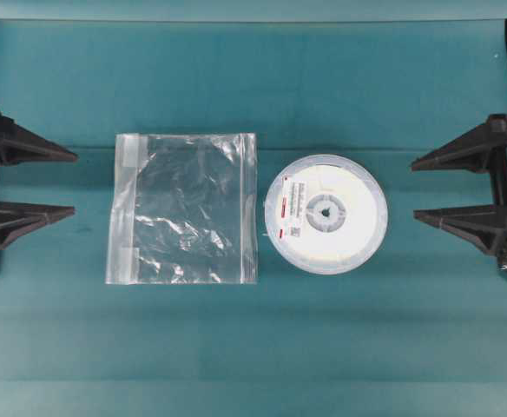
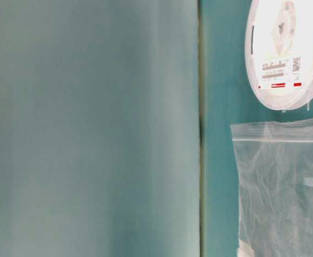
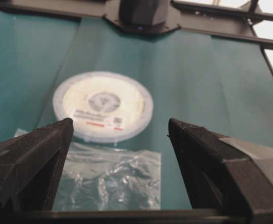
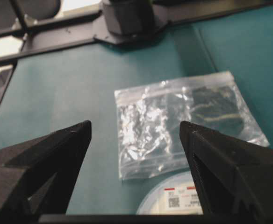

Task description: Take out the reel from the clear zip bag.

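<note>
On the green table (image 1: 236, 347), the empty clear bag (image 1: 184, 208) lies flat, the reel (image 1: 326, 214) just beside it at three o'clock, already out. Left gripper (image 1: 49, 182) and right gripper (image 1: 436, 187) stand released, grasping nothing, apparently finished.

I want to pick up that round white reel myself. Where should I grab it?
Probably by its outer rim, from above. The reel lies flat on the green table, beside the clear zip bag and apart from it, so only its thin edge gives two opposite sides to pinch. Its hub hole looks too small for a finger.
</note>
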`<state>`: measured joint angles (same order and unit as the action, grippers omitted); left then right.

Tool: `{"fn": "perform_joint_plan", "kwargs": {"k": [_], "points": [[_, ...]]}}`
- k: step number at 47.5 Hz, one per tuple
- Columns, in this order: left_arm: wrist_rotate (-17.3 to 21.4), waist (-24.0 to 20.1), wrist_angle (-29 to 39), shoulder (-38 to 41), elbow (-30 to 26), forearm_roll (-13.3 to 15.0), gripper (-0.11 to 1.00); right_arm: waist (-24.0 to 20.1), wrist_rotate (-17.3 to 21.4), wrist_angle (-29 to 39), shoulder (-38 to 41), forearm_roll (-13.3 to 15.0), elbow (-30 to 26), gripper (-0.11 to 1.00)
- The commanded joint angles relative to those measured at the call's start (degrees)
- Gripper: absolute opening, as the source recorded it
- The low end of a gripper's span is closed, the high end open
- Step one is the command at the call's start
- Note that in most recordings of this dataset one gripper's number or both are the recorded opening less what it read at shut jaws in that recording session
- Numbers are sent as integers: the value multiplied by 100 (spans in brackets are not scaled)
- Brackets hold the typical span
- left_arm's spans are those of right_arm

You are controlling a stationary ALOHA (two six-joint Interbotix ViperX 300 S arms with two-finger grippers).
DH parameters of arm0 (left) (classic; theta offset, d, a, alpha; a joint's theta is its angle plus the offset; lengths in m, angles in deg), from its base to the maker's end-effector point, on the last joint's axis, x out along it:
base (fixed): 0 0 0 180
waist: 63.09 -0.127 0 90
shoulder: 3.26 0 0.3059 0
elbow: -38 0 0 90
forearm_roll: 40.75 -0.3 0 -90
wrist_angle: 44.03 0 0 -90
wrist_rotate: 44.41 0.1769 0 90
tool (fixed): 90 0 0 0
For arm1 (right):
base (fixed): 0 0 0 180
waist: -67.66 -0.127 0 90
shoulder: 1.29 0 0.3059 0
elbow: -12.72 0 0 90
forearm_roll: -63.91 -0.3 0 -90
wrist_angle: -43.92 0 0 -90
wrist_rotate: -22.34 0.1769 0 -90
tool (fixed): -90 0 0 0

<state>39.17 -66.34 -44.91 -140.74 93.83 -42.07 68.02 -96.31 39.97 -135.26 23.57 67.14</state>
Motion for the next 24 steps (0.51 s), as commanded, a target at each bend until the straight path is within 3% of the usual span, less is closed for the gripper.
{"fn": "perform_joint_plan", "kwargs": {"k": [1,24], "points": [[0,18,-53,35,-132,-35,92,-18,-53,-9,-26,9,-44,94],[0,18,-53,26,-141,-26,92,-18,-70,-9,-35,9,-18,94]]}}
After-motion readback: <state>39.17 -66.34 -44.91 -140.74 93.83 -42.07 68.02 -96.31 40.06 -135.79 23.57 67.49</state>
